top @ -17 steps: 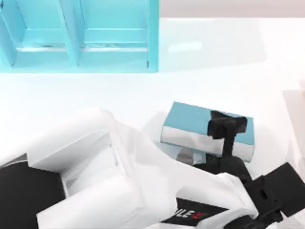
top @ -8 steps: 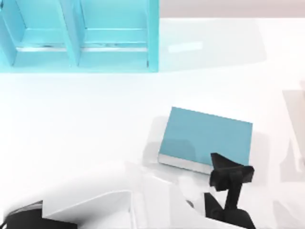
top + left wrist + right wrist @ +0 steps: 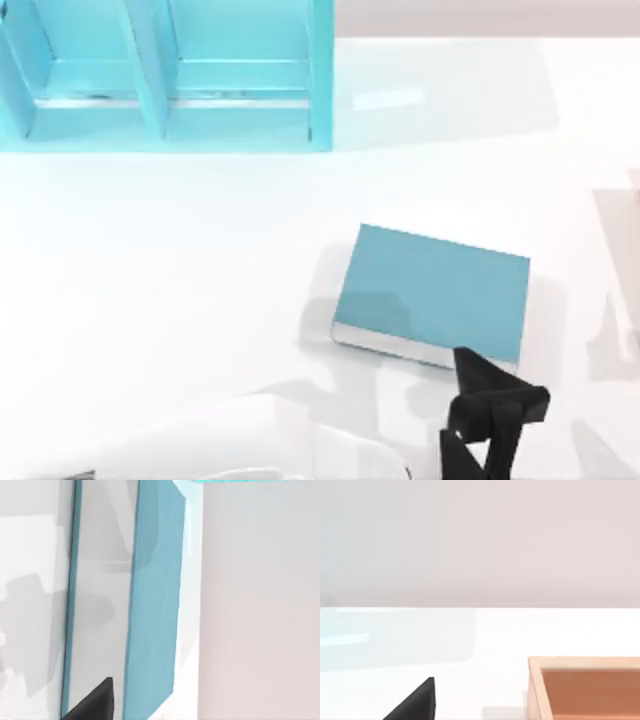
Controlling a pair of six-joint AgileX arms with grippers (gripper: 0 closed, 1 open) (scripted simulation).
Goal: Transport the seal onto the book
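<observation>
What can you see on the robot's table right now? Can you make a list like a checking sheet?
Surface: white table, glossy, with soft shadows.
Job's things: book lies flat, teal cover up, bare on top; seal: nothing seen.
Clutter: teal shelf unit at the far left; a wooden box in the right wrist view.
Grippers: left gripper sits at the near edge, just off the book's near right corner.
Cables: nothing seen.
Surroundings: plain pale wall behind the table.
</observation>
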